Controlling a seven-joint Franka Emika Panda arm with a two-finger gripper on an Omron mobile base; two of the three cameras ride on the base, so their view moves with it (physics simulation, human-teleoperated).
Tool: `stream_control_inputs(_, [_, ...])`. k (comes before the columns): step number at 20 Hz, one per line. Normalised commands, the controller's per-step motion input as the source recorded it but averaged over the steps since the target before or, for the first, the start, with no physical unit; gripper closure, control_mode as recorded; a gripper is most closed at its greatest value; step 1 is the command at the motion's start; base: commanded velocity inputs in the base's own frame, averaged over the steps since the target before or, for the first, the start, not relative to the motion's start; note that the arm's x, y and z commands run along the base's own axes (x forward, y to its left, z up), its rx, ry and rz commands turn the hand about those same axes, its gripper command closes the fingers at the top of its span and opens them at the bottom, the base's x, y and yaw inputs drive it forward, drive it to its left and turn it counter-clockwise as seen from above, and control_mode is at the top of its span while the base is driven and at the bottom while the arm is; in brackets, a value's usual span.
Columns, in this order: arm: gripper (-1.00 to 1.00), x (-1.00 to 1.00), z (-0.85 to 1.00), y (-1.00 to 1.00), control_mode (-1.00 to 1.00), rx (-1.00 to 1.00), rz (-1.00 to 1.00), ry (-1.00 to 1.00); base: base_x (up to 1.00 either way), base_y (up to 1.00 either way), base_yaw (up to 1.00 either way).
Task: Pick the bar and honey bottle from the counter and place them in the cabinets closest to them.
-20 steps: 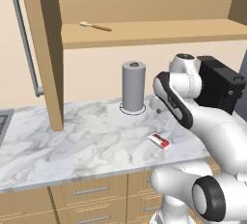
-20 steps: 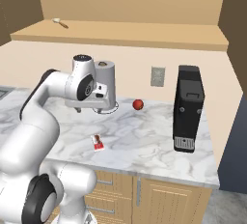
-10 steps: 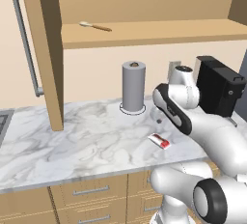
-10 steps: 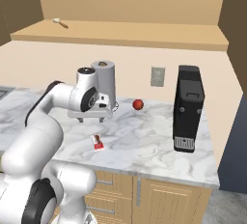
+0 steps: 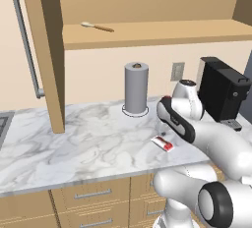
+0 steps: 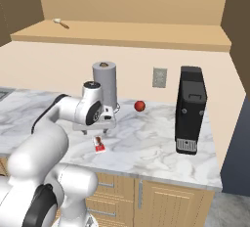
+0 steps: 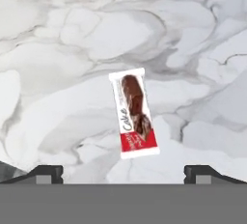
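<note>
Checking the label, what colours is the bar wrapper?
The bar is white with a red end and brown picture, clearest in hand view.

Bar (image 7: 133, 113) flat on counter (image 5: 74, 143), before grey cylinder (image 5: 136, 88); jaws above.

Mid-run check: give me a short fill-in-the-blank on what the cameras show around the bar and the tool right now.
1. The bar lies flat on the ____ counter.
2. The tool hangs above the bar with its jaws ____.
3. Behind the bar stands a tall ____ cylinder.
4. On the cabinet shelf lies a wooden ____.

Missing words: marble; open; grey; spoon
</note>
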Motion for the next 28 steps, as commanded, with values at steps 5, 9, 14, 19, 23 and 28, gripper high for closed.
stream_control_inputs(5, [-1.00, 0.06, -0.40, -0.07, -1.00, 0.00, 0.06, 0.01, 0.00, 0.00, 0.00])
stream_control_inputs(9, [-1.00, 0.10, -0.36, -0.05, -1.00, 0.00, 0.05, 0.00, 0.00, 0.00, 0.00])
stream_control_inputs(14, [-1.00, 0.13, -0.29, -0.02, -1.00, 0.00, 0.03, 0.00, 0.00, 0.00, 0.00])
stream_control_inputs(19, [-1.00, 0.19, -0.24, 0.00, -1.00, 0.00, 0.00, 0.00, 0.00, 0.00, 0.00])
stream_control_inputs(23, [-1.00, 0.16, -0.27, 0.00, -1.00, 0.00, 0.00, 0.00, 0.00, 0.00, 0.00])
stream_control_inputs(28, [-1.00, 0.12, -0.33, 0.00, -1.00, 0.00, 0.00, 0.00, 0.00, 0.00, 0.00])
